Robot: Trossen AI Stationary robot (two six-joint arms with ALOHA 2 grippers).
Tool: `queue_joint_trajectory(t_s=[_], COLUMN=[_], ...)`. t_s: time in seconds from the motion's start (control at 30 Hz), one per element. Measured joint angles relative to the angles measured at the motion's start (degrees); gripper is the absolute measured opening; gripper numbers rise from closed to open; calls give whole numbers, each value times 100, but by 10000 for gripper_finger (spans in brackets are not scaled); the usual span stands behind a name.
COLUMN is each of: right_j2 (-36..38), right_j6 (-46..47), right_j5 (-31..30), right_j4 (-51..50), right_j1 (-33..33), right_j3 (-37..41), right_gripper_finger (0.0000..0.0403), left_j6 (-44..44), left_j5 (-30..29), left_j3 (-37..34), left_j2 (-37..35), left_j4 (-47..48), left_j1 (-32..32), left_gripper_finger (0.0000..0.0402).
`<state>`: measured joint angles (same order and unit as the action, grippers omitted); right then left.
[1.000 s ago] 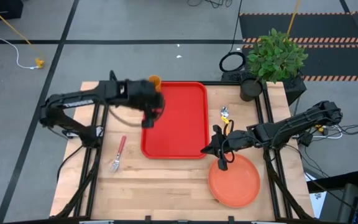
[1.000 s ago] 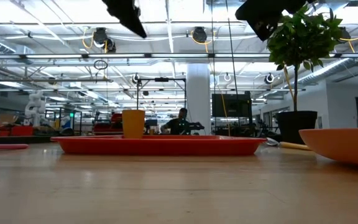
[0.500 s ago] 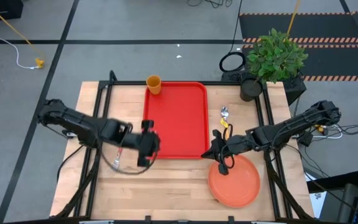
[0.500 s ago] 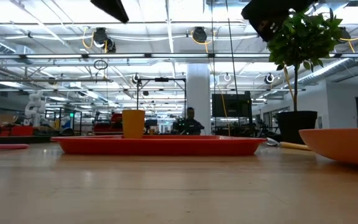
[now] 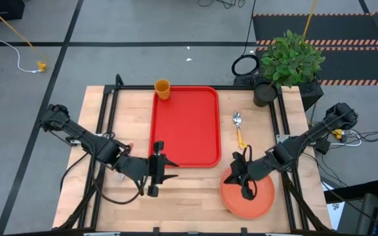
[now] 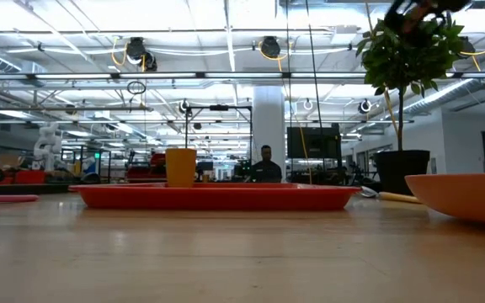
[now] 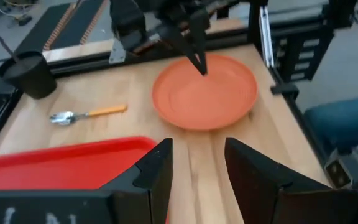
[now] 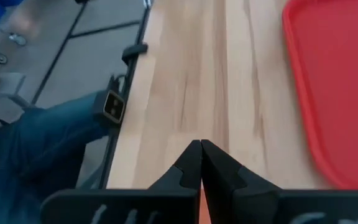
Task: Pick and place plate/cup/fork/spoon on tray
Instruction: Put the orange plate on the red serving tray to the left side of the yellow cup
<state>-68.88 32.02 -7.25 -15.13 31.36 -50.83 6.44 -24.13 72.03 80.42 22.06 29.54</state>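
Our left gripper point(image 5: 163, 177) is hanging open just nearside of the tray point(image 5: 186, 128); our right gripper point(image 5: 244, 187), fingers together, is hovering over the plate point(image 5: 262, 200). Only the cup point(image 5: 162, 88) is sitting on it.

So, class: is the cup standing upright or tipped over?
Upright: the cup stands on its base at the tray's far corner, open mouth up.
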Motion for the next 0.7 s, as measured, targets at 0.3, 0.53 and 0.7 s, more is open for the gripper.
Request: queue_joint_trajectory(t_s=[0.3, 0.53, 0.7], right_j2=[-2, -2, -54], right_j6=[1040, 1746, 2299], right_j5=[-39, -331, -342], right_j4=[-1037, -1825, -2075], right_j1=[814, 1381, 1845], right_j3=[-492, -1018, -1316], right_gripper_finger=[0, 0, 0], left_j6=[365, 396, 450], left_j5=[-158, -193, -190], left_j3=[-7, -4, -4], left_j2=[119, 375, 491], left_j4=[-388, -925, -1081], left_j1=[39, 96, 98], left_gripper_finger=[150, 150, 150])
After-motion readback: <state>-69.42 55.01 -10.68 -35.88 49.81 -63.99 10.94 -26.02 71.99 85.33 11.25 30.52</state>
